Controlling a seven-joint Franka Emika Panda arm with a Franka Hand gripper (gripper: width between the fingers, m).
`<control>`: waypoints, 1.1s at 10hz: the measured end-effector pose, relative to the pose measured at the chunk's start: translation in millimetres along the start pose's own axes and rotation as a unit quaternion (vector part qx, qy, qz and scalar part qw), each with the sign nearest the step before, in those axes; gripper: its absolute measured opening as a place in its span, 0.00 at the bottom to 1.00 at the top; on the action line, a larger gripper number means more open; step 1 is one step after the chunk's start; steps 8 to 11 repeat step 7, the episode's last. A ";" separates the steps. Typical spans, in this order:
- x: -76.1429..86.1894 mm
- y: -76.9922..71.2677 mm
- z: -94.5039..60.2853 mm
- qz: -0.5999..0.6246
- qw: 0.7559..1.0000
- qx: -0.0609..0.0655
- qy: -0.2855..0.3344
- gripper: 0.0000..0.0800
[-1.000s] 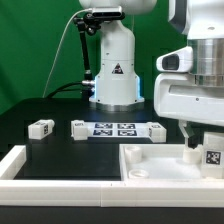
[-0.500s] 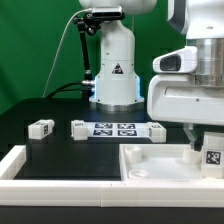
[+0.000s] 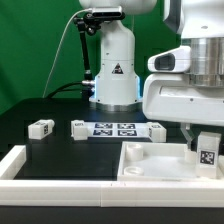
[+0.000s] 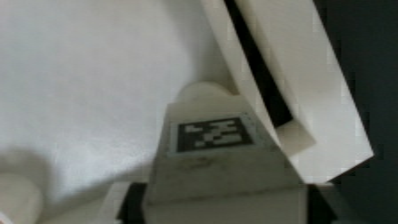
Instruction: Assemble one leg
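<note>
My gripper (image 3: 199, 150) hangs at the exterior view's right, over the right part of the large white tray-like part (image 3: 150, 160). It is shut on a leg (image 3: 207, 153), a small white peg whose tag faces the camera. In the wrist view the leg (image 4: 215, 140) sits between the dark fingers (image 4: 135, 202) of the gripper (image 4: 217, 206), with its far end close to the tray's raised rim (image 4: 285, 80). I cannot tell whether the leg touches the tray. Three more legs (image 3: 40, 128) (image 3: 78, 128) (image 3: 155, 131) lie on the black table.
The marker board (image 3: 115, 128) lies between the loose legs. A white L-shaped rail (image 3: 20, 165) borders the table's front left. The arm's white base (image 3: 112, 70) stands at the back, before a green backdrop.
The gripper, with the leg in it, has shifted slightly toward the exterior view's left. The loose legs have not moved.
</note>
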State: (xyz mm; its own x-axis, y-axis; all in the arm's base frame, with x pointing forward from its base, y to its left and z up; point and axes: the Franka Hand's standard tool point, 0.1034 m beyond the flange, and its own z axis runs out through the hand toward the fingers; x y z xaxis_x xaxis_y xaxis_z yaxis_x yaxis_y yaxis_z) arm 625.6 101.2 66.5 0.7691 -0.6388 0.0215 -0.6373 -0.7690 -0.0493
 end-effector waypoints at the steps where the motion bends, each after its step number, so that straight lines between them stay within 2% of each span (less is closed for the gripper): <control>1: 2.7 4.7 -0.3 0.030 1.000 -0.004 0.003 0.38; 2: 6.8 10.7 -0.9 0.046 0.999 -0.010 0.008 0.38; 6: 7.1 10.9 -0.5 0.039 0.999 -0.010 0.008 0.38; 7: 7.1 10.9 -0.5 0.039 0.999 -0.010 0.008 0.62; 11: 7.1 10.9 -0.5 0.039 0.999 -0.010 0.008 0.62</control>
